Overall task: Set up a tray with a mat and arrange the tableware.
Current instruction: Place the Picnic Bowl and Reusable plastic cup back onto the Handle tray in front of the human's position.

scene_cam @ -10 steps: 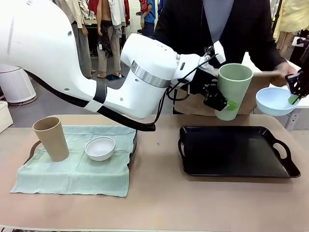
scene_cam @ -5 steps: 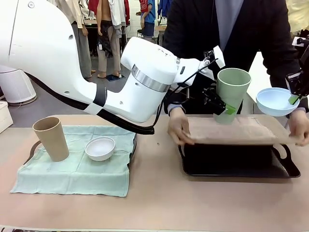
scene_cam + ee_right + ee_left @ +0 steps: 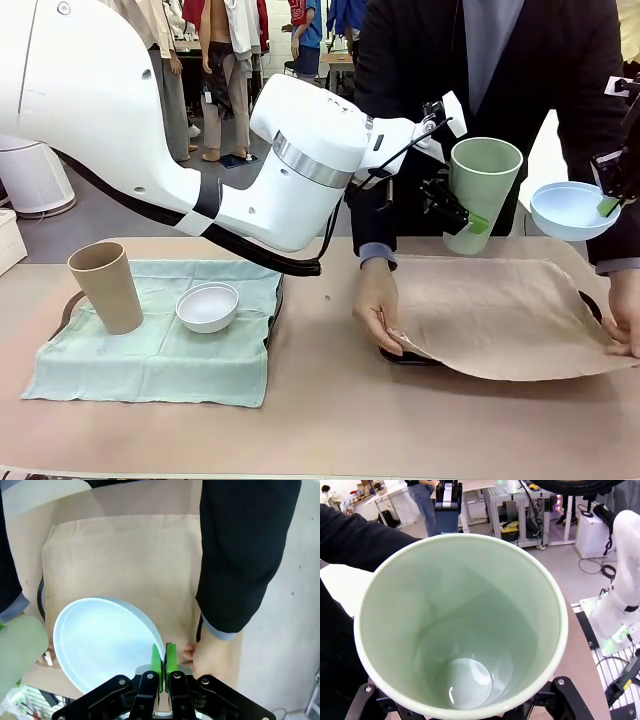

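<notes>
Tan worktop (image 3: pixel 320 420): person's hands spread a beige mat (image 3: pixel 500 310); left pincer (image 3: pixel 455 212) clasps the pale green cup (image 3: pixel 482 190), right pincer (image 3: pixel 608 205) pinches the light blue bowl (image 3: pixel 565 208).

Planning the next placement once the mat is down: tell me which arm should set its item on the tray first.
Probably the left. The left gripper holds the pale green cup just above the tan mat's far edge. The right gripper pinches the light blue bowl over the tray's right end, above the person's hand.
</notes>
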Available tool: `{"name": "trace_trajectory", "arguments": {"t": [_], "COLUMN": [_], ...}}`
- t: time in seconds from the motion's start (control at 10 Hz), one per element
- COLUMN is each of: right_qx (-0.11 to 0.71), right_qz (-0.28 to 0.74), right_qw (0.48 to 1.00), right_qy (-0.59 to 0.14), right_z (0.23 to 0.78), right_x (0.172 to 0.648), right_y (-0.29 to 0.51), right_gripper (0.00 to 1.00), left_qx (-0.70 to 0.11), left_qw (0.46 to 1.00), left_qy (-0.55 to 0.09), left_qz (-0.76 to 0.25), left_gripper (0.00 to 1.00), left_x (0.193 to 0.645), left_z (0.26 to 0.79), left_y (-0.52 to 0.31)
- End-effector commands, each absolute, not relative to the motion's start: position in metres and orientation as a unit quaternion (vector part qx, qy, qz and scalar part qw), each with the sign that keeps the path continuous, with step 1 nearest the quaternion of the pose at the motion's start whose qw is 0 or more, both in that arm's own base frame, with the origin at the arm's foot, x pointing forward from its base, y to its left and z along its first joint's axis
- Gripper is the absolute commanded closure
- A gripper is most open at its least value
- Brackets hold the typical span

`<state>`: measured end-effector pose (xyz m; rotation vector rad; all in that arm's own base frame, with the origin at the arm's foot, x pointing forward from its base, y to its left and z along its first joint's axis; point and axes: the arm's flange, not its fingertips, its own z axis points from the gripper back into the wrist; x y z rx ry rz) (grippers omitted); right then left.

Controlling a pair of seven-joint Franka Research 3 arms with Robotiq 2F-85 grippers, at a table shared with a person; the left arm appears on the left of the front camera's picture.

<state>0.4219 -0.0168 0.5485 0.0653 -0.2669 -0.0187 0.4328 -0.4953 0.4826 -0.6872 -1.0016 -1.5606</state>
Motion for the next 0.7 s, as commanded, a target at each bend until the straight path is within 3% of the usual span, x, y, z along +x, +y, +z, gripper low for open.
{"name": "trace_trajectory", "arguments": {"t": [0.0, 0.6], "right_qx": [0.035, 0.035], "right_qz": [-0.011, -0.011], "right_qw": [0.990, 0.990], "right_qy": [-0.135, -0.135], "right_z": [0.5474, 0.5474], "right_x": [0.4225, 0.4225], "right_y": [-0.0166, -0.0166], "right_gripper": [1.00, 1.00], "left_qx": [-0.297, -0.297], "left_qw": [0.544, 0.544], "left_qy": [-0.425, -0.425], "left_qz": [-0.660, -0.660], "left_gripper": [0.75, 0.75], "left_x": [0.4354, 0.4354], "left_z": [0.4871, 0.4871], "left_y": [-0.4954, -0.4954]}}
